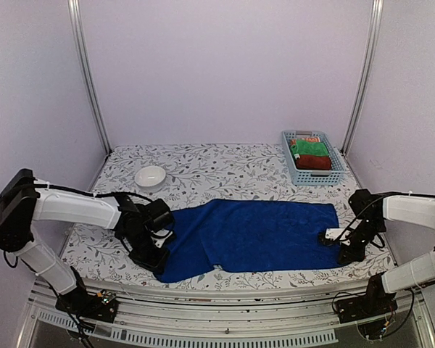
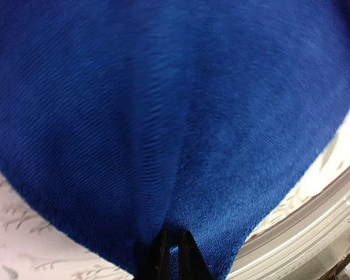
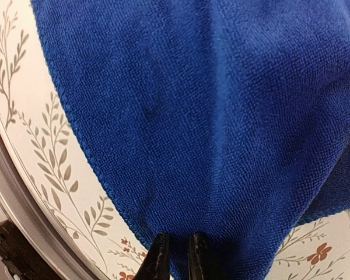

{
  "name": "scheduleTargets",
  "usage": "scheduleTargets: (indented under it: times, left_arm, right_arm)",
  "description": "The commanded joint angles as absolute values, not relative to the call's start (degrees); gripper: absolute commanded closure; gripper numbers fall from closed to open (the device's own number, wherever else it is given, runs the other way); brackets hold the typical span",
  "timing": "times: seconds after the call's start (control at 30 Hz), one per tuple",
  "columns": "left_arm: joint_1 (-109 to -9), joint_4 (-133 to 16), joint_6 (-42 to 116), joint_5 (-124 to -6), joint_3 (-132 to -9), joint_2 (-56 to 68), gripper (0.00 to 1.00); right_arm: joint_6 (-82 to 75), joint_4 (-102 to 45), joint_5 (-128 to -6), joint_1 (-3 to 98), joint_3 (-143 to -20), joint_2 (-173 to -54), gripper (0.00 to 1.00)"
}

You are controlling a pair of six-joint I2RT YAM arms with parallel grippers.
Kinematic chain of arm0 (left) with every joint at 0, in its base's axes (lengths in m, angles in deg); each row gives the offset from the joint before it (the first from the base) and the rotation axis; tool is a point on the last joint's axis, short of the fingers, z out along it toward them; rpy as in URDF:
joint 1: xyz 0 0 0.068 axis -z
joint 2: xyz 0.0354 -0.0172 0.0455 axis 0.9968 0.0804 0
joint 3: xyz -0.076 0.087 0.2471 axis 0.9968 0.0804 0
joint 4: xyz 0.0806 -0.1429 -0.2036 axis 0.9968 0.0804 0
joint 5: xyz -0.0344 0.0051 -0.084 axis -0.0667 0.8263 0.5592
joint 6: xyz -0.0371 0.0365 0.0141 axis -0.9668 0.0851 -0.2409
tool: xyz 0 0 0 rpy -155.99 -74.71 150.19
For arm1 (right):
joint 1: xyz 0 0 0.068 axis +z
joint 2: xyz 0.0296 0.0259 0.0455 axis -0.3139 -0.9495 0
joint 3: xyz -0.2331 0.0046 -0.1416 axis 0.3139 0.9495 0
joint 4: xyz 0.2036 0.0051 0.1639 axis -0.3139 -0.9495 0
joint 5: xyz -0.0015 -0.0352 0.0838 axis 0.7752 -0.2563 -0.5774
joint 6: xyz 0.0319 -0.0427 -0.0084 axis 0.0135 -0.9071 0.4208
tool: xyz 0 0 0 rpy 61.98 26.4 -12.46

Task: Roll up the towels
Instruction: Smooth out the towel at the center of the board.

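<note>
The royal blue towel [image 1: 250,235] lies spread across the front middle of the table, its left part rumpled and folded. My left gripper [image 1: 154,254] is shut on the towel's left end; in the left wrist view the towel [image 2: 175,116] fills the frame above the pinching gripper [image 2: 170,248]. My right gripper [image 1: 332,237] is shut on the towel's right edge; in the right wrist view the towel [image 3: 221,116] bunches at the gripper [image 3: 178,251]. The dark brick-red towel [image 1: 313,162] lies in the basket.
A light blue basket [image 1: 293,170] stands at the back right, holding a green cloth [image 1: 309,148] and an orange patterned cloth behind the red towel. A white bowl [image 1: 150,176] sits at the back left. The table's front rail [image 1: 225,293] runs close below the towel.
</note>
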State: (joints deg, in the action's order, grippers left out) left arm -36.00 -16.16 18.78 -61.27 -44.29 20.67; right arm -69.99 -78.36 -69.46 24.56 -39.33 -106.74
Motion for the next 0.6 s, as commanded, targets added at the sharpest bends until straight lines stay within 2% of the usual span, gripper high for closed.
scheduleTargets:
  times: [0.0,0.3,0.37,0.4,0.47,0.57]
  left_arm:
    - [-37.96,-1.58,16.91,-66.81,-43.96,17.17,0.90]
    - [-47.04,11.40,22.37,-79.48,-54.98,11.37,0.91]
    - [-48.54,11.96,23.59,-80.89,-58.70,10.68,0.85]
    - [-49.09,11.17,23.96,-81.66,-60.71,10.70,0.80]
    - [-50.05,7.24,24.98,-82.48,-63.86,11.10,0.71]
    - [-53.05,-1.36,27.59,-80.41,-65.06,13.36,0.64]
  right_arm:
    - [-71.09,-85.64,-61.82,23.91,-38.01,-104.99,0.87]
    - [-74.30,-94.63,-62.35,22.33,-45.61,-94.37,0.88]
    - [-75.25,-95.43,-63.85,20.87,-48.43,-94.03,0.88]
    - [-75.52,-94.83,-64.95,19.91,-50.66,-94.40,0.86]
    - [-73.95,-91.28,-67.50,18.57,-53.94,-96.08,0.73]
    - [-67.24,-84.00,-69.88,18.13,-58.31,-101.18,0.64]
